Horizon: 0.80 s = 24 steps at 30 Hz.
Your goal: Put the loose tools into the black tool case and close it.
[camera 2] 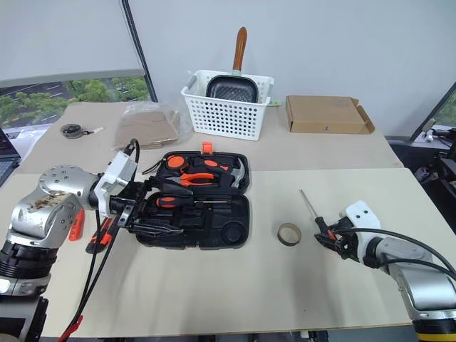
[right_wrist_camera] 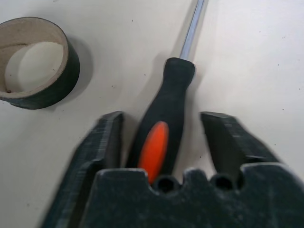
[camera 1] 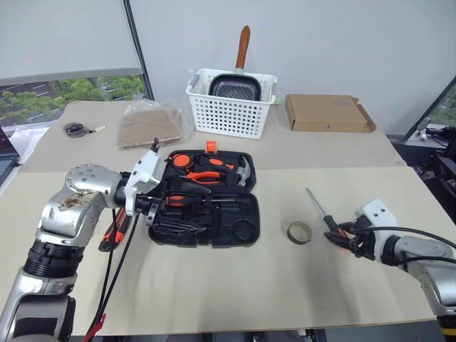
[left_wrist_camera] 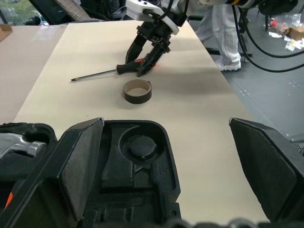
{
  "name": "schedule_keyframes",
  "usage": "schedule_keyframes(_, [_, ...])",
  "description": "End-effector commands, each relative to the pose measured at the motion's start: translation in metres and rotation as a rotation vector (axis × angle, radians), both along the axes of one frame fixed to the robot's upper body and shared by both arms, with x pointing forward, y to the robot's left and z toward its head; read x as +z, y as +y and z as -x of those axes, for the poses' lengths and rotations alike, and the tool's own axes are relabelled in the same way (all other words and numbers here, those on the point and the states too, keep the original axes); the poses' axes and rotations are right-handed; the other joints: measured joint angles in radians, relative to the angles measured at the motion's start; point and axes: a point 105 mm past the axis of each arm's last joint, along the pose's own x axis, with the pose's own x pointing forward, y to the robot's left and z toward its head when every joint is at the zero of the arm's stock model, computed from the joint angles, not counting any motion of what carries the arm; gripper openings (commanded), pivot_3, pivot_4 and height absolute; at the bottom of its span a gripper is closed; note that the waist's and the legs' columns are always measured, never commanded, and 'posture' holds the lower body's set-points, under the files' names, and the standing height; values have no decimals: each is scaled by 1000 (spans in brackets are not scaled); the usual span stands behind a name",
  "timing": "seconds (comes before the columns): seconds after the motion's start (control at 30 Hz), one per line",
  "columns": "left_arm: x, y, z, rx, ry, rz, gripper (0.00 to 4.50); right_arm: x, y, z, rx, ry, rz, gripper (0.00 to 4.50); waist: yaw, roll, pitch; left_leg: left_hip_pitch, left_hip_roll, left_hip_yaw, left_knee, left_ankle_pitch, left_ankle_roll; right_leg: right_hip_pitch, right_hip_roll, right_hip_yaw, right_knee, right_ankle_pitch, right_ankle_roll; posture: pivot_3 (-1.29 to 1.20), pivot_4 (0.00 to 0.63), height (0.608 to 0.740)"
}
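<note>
The left gripper covers the near left corner of the open flat black moulded-plastic tool case, hiding the recesses there. In the right wrist view the black-and-orange-handled steel screwdriver loses its butt behind the right gripper, and its shaft tip runs off the frame. The small grey-brown tape roll is clipped at the edge.
</note>
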Motion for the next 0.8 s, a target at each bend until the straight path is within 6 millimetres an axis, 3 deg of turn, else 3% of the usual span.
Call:
schedule_keyframes(0.03, [7,3,0,89,-53,8,4500,18,-10,-18,-63,-91,29,1312,-2,0,0,0,0,0,0,0,0,0,0,0,0,0,0,0,150,700])
schedule_keyframes(0.07, [8,5,0,118,-56,11,4500,26,-7,-24,-52,-126,38,1023,-4,0,0,-1,0,1,0,0,0,0,0,0,-1,0,0,0,150,700])
schedule_keyframes(0.13, [7,10,1,181,-54,17,4500,44,5,-38,1,-196,35,971,-10,0,1,-2,0,2,0,0,0,-2,0,2,0,0,0,0,150,700])
schedule_keyframes(0.2, [7,22,4,276,-38,45,4500,69,38,-53,158,-287,17,971,-20,0,1,-2,0,2,-1,2,-4,-3,0,3,0,0,0,0,150,700])
schedule_keyframes(0.37, [0,45,15,419,-15,19,4500,93,110,-63,539,-361,-16,971,-27,-1,2,-1,5,0,-3,4,-8,-4,8,2,0,-1,-1,0,150,700])
schedule_keyframes(0.43, [-7,57,22,468,-10,-29,4500,93,136,-61,723,-368,-17,971,-26,-1,3,0,5,-1,-4,5,-10,-5,9,2,1,-2,-3,0,150,700])
schedule_keyframes(0.57, [-7,67,34,529,2,-27,4500,83,166,-61,968,-343,52,971,-10,1,4,-2,5,-1,-4,6,-12,-6,8,1,2,-3,-5,0,150,700])
schedule_keyframes(0.8, [-10,85,52,643,34,-30,4500,75,199,-73,1112,-349,130,971,-7,1,4,-3,3,2,-3,6,-13,-7,6,2,1,-2,-5,0,150,700])
